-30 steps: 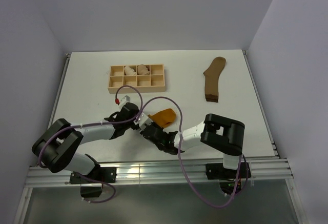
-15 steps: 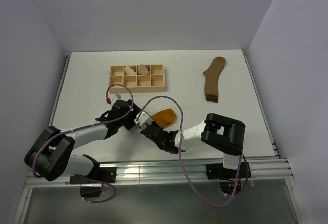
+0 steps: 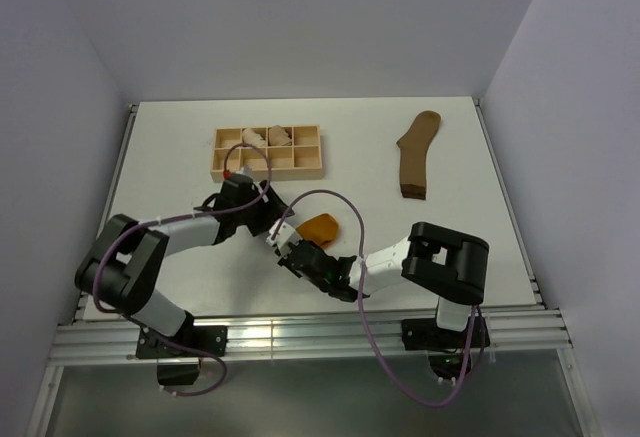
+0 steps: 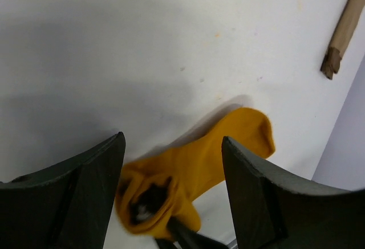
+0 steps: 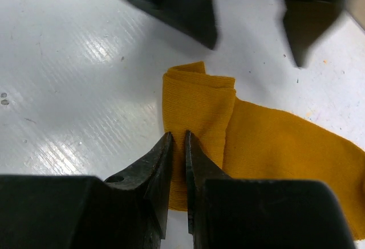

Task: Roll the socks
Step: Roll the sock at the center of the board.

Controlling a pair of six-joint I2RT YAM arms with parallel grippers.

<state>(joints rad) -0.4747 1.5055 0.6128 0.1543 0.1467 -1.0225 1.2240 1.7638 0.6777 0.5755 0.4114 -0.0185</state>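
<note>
Release on the left side: the left gripper, which was pinched down at the mustard-orange sock a moment ago, is now standing with its jaws well apart and hovering just above the folded end, touching no fabric that the left wrist view shows. The right gripper is doing the holding instead, its jaws drawn nearly together and clamping the doubled-over edge of the sock against the table. The sock is lying near the front middle of the table between the two wrists, its near end turned over into a short thick fold and its toe end trailing flat toward the right. Something dark and pale is showing inside the curl in the left wrist view, probably the right gripper's fingertips, though the picture is too soft there to be sure. The olive-brown sock is lying flat and unrolled, well apart at the far right. The wooden tray is sitting at the far left with pale bundles in two of its compartments. Reading: the hand-over is looking like a regrip partway through the roll, with the left gripper freeing itself for a fresh bite; only the first turn appears made, and the second sock is waiting.
</note>
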